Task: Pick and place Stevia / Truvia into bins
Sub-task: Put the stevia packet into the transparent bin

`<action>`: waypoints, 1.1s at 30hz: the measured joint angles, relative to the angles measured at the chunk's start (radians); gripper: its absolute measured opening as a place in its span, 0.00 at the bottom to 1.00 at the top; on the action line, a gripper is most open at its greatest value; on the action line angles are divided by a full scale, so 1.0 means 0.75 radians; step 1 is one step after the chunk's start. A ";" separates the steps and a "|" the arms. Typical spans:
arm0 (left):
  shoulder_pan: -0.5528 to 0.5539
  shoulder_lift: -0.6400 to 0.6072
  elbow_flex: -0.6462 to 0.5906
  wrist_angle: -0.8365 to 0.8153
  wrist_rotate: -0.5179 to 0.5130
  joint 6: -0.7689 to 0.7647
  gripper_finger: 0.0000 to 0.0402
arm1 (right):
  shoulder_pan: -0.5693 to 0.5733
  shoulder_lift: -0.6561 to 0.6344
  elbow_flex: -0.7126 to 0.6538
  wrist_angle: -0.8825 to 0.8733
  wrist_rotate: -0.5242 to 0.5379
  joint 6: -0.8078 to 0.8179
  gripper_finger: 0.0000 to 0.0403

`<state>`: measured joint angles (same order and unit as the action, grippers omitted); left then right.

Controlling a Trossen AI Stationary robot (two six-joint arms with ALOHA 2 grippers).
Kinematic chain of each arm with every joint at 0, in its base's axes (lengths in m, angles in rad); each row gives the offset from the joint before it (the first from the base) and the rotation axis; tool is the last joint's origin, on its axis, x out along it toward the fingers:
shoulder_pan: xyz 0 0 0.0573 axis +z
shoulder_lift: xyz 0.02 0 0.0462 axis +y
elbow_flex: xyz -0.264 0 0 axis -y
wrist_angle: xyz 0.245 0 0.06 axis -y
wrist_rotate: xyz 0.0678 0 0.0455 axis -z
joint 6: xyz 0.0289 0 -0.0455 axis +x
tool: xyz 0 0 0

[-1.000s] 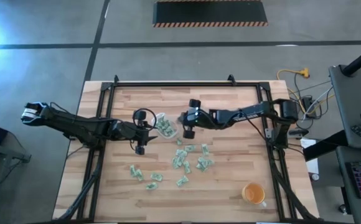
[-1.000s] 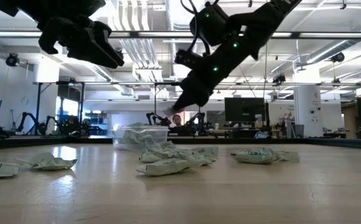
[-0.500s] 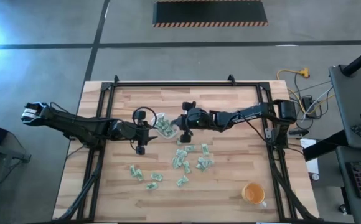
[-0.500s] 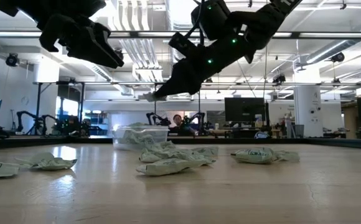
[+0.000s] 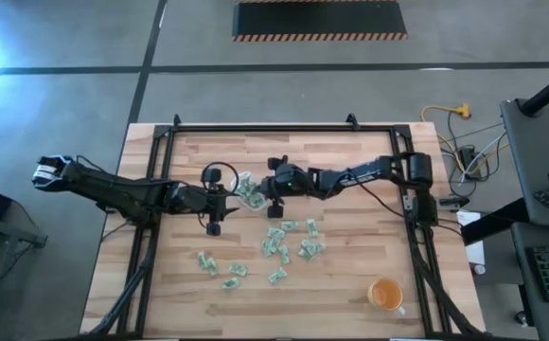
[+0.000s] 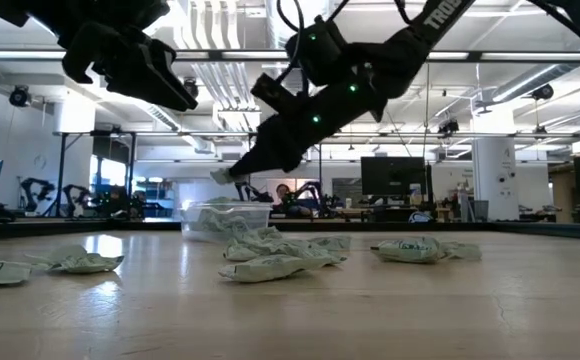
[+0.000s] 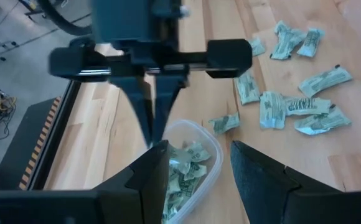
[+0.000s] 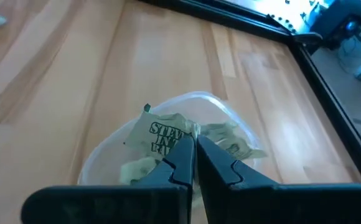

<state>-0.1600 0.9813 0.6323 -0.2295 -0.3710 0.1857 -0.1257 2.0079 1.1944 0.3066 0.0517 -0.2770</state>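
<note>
Your right tool hangs over the tub, fingers pressed together on a Stevia packet; in the right wrist view the print on it reads only in part, since the fingertips cover its near edge. From above, the same tool and its wrist hide only the right edge of the tub, so you see pale green packets there. In the low view the pinched packet shows as a small pale scrap above the tub, clear of the rim.

Your left tool waits just beside the tub, fingers spread and holding nothing; its view looks across the tub at the right tool's dark fingers. The tub's near wall is cut off behind the left fingers.

Inside the tub lie several crumpled packets; how many you cannot tell. Loose packets are scattered on the tabletop, some of them close beside the tub. An orange cup stands near the tabletop's corner.
</note>
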 joint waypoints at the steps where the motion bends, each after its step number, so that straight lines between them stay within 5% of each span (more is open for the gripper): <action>1: 0.000 0.000 0.000 0.003 0.000 0.000 0.39 | -0.003 0.002 0.022 -0.032 0.000 0.016 0.02; 10: 0.000 0.000 -0.001 0.002 0.000 0.000 0.39 | -0.027 0.010 0.018 -0.086 -0.027 0.068 0.04; 23: 0.000 0.000 -0.001 0.003 0.000 0.000 0.39 | -0.025 0.007 0.013 -0.050 -0.036 0.053 0.32; 33: 0.000 0.000 -0.001 -0.007 0.000 0.000 0.39 | -0.025 -0.025 0.018 -0.086 -0.034 0.015 0.38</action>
<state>-0.1600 0.9813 0.6319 -0.2349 -0.3710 0.1858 -0.1448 1.9890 1.2079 0.2424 0.0265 -0.2661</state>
